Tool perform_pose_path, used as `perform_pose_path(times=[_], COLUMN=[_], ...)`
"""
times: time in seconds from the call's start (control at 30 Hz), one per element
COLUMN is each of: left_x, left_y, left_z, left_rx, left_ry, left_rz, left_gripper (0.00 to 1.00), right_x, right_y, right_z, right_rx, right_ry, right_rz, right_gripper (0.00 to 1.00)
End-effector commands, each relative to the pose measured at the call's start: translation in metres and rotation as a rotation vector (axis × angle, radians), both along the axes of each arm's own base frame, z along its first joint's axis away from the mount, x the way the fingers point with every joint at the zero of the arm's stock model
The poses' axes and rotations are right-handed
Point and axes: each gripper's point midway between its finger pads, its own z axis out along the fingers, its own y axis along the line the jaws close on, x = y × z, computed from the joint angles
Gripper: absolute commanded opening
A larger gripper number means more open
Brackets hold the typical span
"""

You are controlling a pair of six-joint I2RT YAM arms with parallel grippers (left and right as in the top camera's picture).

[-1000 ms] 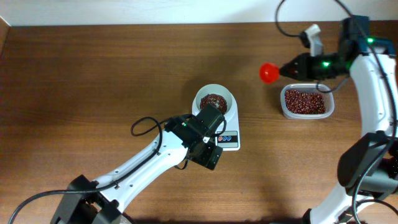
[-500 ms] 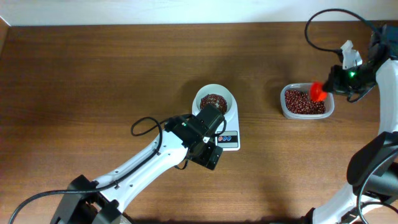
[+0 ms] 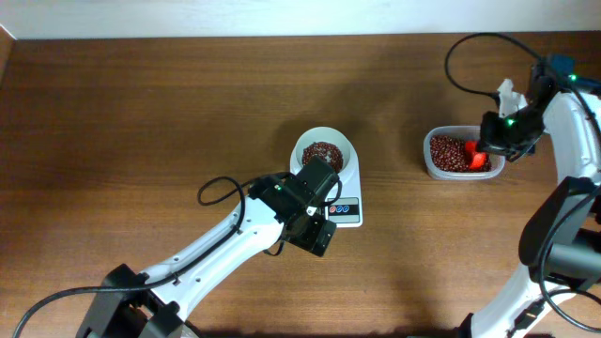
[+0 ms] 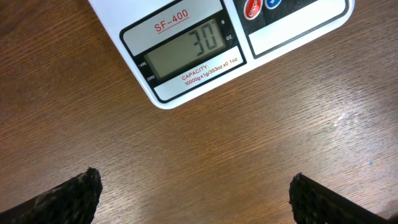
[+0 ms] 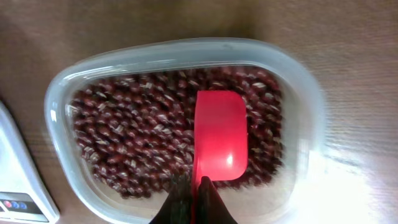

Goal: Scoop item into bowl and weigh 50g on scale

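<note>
Wood-grain table [image 4: 261, 143] fills most of the left wrist view. The left gripper [image 4: 196, 202] is seen there with its jaws spread wide and nothing between them. It is held low just in front of the scale [image 4: 186, 50], apparently so that the display can be read. Thirty is shown there, a figure that cannot be made out from overhead, so more is judged to be needed. Just beyond, the bowl [image 3: 347, 141] is set on the scale's platform with a heap of beans [image 3: 322, 152] in it. Farther off to the right, well apart from the scale, the clear tub [image 3: 429, 160] is placed as the supply. Both the right wrist view and the overhead view show the red scoop [image 5: 219, 143] resting on the tub's beans, its handle clamped by the closed jaws of the right gripper [image 5: 196, 202]. Whether it is loaded cannot be told.
</note>
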Motion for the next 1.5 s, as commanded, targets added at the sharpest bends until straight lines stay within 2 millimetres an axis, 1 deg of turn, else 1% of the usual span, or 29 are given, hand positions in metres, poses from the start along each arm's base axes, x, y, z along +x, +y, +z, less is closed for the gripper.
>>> perform_pose_path(times=[0.0,0.03,0.1,0.2,0.27,0.37,0.5,0.6,0.83,0.9,0.97,1.03,1.17,1.47], left_x=[-0.001,-0.001,-0.001,-0.001,-0.001,-0.001,-0.001,-0.001,-0.001,-0.001,-0.001,-0.001,-0.001,-0.001], left_y=[0.002,0.001,0.001,0.001,0.001,0.001,0.001,0.002,0.001,0.001,0.001,0.001,0.002,0.001], left_z=[0.001,0.001,0.001,0.001,0.001,0.001,0.001,0.001,0.001,0.001,0.001,0.001,0.001,0.001], left_rx=[0.005,0.005,0.005,0.005,0.005,0.005,0.005,0.005,0.005,0.005,0.005,0.005,0.005,0.005], left_ry=[-0.01,-0.01,-0.01,-0.01,-0.01,-0.01,-0.01,-0.01,-0.01,-0.01,-0.01,-0.01,-0.01,-0.01], left_rz=[-0.003,-0.003,-0.003,-0.003,-0.003,-0.003,-0.003,-0.003,-0.003,-0.003,-0.003,-0.003,-0.003,-0.003], left_gripper=[0.99,0.99,0.99,0.99,0.99,0.99,0.99,0.99,0.99,0.99,0.99,0.99,0.99,0.99], right_x=[-0.002,-0.001,0.001,0.002,0.005,0.005,0.007,0.003,-0.003,-0.004,-0.004,-0.004,-0.006,-0.008], right_y=[0.036,0.046,0.052,0.053,0.054,0.044,0.031,0.019,0.003,-0.005,-0.011,-0.012,-0.02,-0.018], right_z=[-0.01,-0.008,-0.005,-0.002,0.003,0.005,0.016,0.016,0.016,0.016,0.02,0.03,0.034,0.034], right_rx=[0.131,0.175,0.216,0.244,0.3,0.321,0.419,0.425,0.421,0.422,0.455,0.522,0.549,0.561], right_ry=[0.014,0.002,-0.011,-0.02,-0.043,-0.055,-0.096,-0.093,-0.102,-0.105,-0.128,-0.177,-0.194,-0.182], right_rz=[0.033,0.042,0.045,0.039,0.027,-0.005,-0.061,-0.096,-0.11,-0.131,-0.152,-0.135,-0.163,-0.17], right_gripper=[0.04,0.04,0.04,0.04,0.04,0.04,0.04,0.04,0.04,0.04,0.04,0.04,0.04,0.04])
